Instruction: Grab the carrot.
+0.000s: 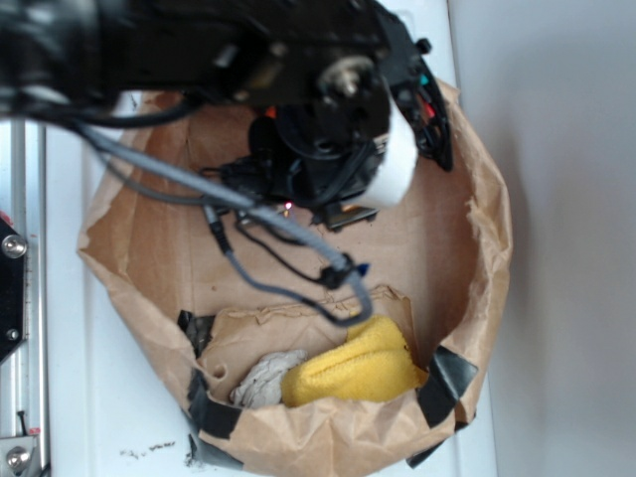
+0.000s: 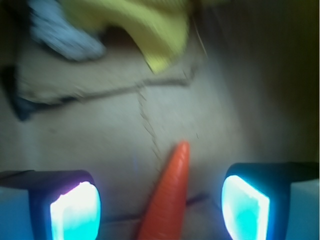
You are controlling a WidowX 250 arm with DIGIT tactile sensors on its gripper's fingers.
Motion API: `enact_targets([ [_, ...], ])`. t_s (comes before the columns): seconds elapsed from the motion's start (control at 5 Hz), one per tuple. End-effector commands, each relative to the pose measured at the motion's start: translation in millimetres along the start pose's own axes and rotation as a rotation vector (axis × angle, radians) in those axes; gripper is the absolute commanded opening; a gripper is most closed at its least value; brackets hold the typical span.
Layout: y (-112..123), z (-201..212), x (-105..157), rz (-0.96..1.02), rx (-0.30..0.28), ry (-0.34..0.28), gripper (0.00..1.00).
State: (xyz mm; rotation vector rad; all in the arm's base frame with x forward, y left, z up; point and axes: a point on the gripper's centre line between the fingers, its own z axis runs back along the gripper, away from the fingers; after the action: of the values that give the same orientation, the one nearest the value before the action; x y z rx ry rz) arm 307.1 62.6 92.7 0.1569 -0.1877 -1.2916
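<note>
**Carrot's lined up, now don't blow it**

So in my wrist view the carrot sits bottom center of the frame, tip pointing up toward the middle, fat end running off the bottom edge. My gripper is spread wide, one glowing pad at lower left and the other at lower right, with the carrot lying between them and touching neither. It looks a bit nearer the right pad than the left, though the shot is blurry so I won't swear to it.

From the exterior view you can see just a bit of the carrot; my arm fills the top of the frame and hangs over the upper part of the paper bag that everything lies in. The yellow cloth and a gray rag sit at the bottom of the frame, well apart from where I'm working.

What worries me:
- The carrot is a glossy taper. If I close on the thin end, it could squirt out forward.
- Off-center means one pad hits first and may just shove it sideways.
- The bag floor is wrinkled paper, so going too low could snag a pad on a crease.
- I can't see the stem end, so I'm guessing how much carrot is under me.
</note>
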Motion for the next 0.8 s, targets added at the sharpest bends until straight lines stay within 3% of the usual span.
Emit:
enact_targets([
  [0.0, 26.3, -5.3, -18.0, 0.058, 0.086, 0.060, 1.00],
  [0.2, 28.0, -16.3, -24.2, 0.084, 0.094, 0.125, 1.00],
  [0.4, 14.3, -17.3, -37.4, 0.095, 0.043, 0.183, 1.00],
  [0.6, 5.7, -15.2, -41.9, 0.121, 0.014, 0.200, 1.00],
])
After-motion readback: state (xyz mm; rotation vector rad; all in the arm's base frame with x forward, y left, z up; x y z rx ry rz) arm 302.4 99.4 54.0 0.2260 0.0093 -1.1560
